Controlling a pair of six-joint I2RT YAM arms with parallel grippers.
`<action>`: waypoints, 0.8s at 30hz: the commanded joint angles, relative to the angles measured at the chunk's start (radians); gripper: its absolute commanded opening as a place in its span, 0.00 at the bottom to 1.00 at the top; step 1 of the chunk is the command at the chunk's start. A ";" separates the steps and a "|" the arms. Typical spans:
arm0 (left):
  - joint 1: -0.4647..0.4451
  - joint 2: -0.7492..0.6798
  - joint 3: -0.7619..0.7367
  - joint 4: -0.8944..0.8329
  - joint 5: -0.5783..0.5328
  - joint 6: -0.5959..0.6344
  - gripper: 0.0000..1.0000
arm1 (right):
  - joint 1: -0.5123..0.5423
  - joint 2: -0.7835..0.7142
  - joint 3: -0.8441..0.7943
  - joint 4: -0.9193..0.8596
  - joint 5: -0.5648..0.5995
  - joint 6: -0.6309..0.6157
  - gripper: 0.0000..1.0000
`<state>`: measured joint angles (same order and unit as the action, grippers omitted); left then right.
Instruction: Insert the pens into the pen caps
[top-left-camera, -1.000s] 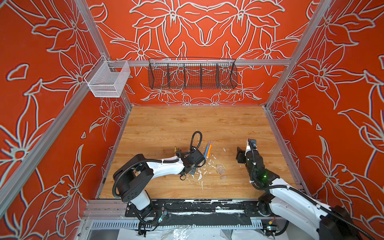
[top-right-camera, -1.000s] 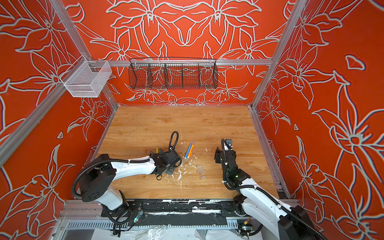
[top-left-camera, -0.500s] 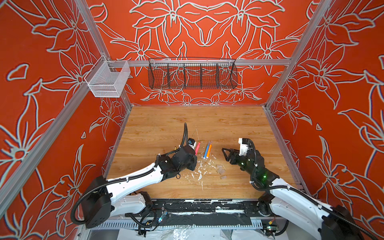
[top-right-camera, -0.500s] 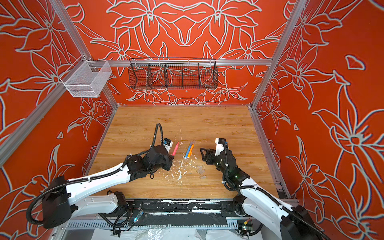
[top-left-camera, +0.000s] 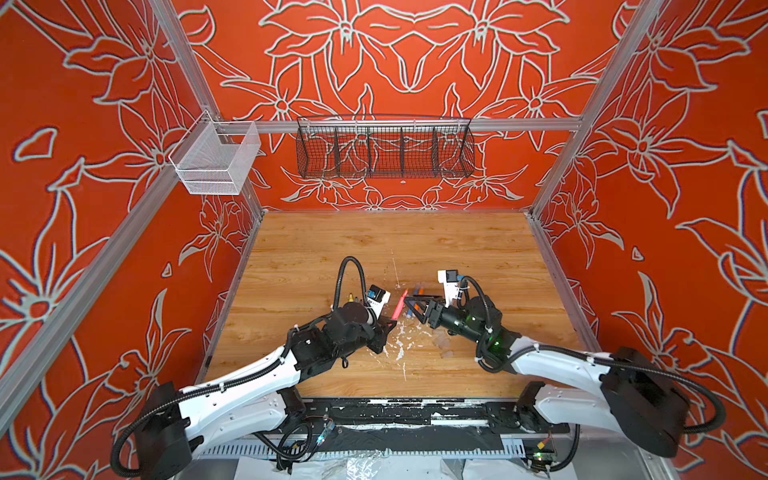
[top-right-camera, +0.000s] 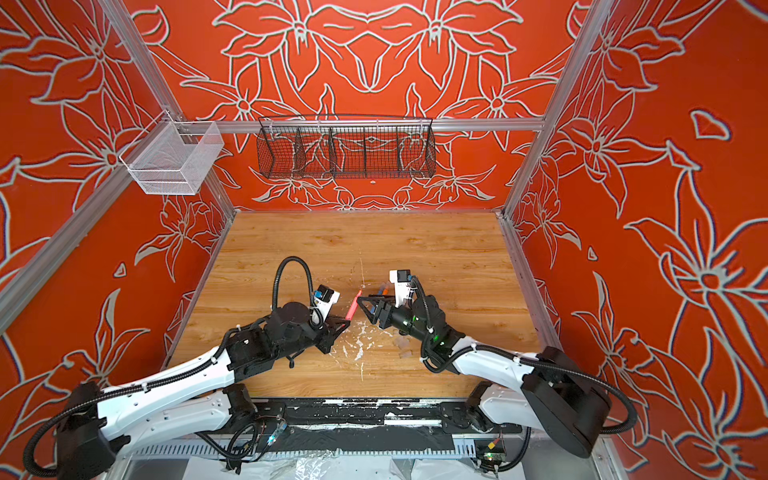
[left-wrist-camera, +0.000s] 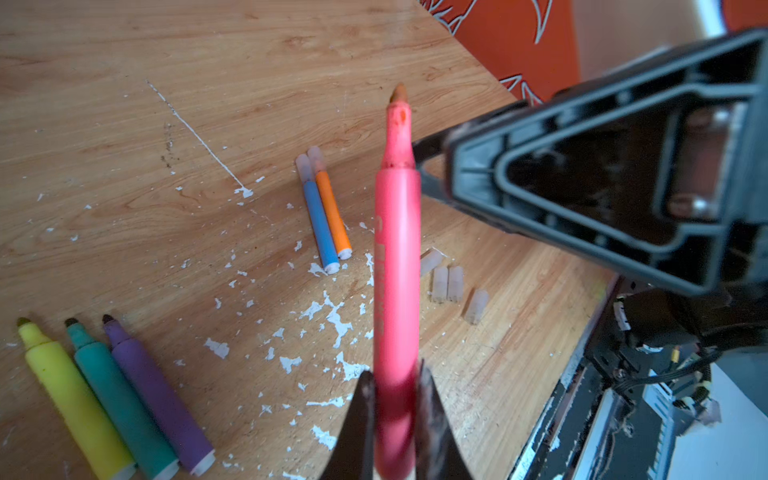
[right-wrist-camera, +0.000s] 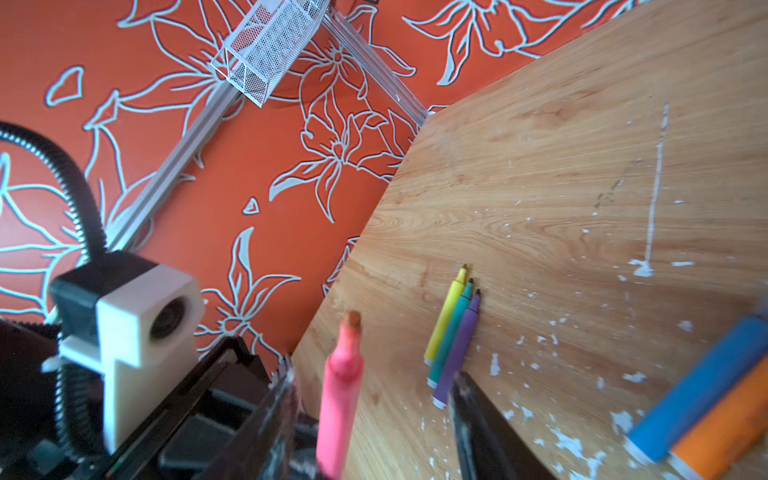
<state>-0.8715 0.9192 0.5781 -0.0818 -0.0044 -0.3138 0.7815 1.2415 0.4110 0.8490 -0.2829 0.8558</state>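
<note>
My left gripper (left-wrist-camera: 392, 378) is shut on the lower barrel of the pink pen (left-wrist-camera: 397, 257), held tip-up above the table in both top views (top-left-camera: 400, 304) (top-right-camera: 354, 305). My right gripper (right-wrist-camera: 372, 372) is open, a finger on each side of the pink pen's (right-wrist-camera: 340, 386) upper part with gaps showing. Yellow (left-wrist-camera: 70, 390), green (left-wrist-camera: 116, 395) and purple (left-wrist-camera: 158, 399) pens lie uncapped side by side. The blue pen (left-wrist-camera: 320, 224) and orange pen (left-wrist-camera: 332, 216) lie together, each with a pale cap on. Several loose pen caps (left-wrist-camera: 455, 283) lie nearby.
White paint flecks (left-wrist-camera: 336, 320) scatter over the wooden table (top-left-camera: 457, 249). A black wire basket (top-left-camera: 384, 147) and a white mesh basket (top-left-camera: 216, 160) hang on the orange walls. The table's front edge (top-left-camera: 395, 401) lies close behind both arms.
My left arm has carried the pink pen up and toward the middle. My right gripper has swung left until its fingers flank the pen, and its jaws have narrowed a little.
</note>
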 joint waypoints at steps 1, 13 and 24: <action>-0.004 -0.027 -0.008 0.037 0.034 0.014 0.00 | 0.010 0.051 0.037 0.138 -0.043 0.051 0.55; -0.004 -0.016 -0.017 0.041 0.009 0.013 0.00 | 0.024 0.139 0.082 0.178 -0.075 0.084 0.14; -0.004 0.060 0.014 0.095 0.000 0.022 0.25 | 0.042 0.143 0.074 0.184 -0.053 0.093 0.00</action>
<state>-0.8715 0.9653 0.5644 -0.0196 0.0025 -0.3008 0.8074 1.3819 0.4751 0.9852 -0.3378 0.9306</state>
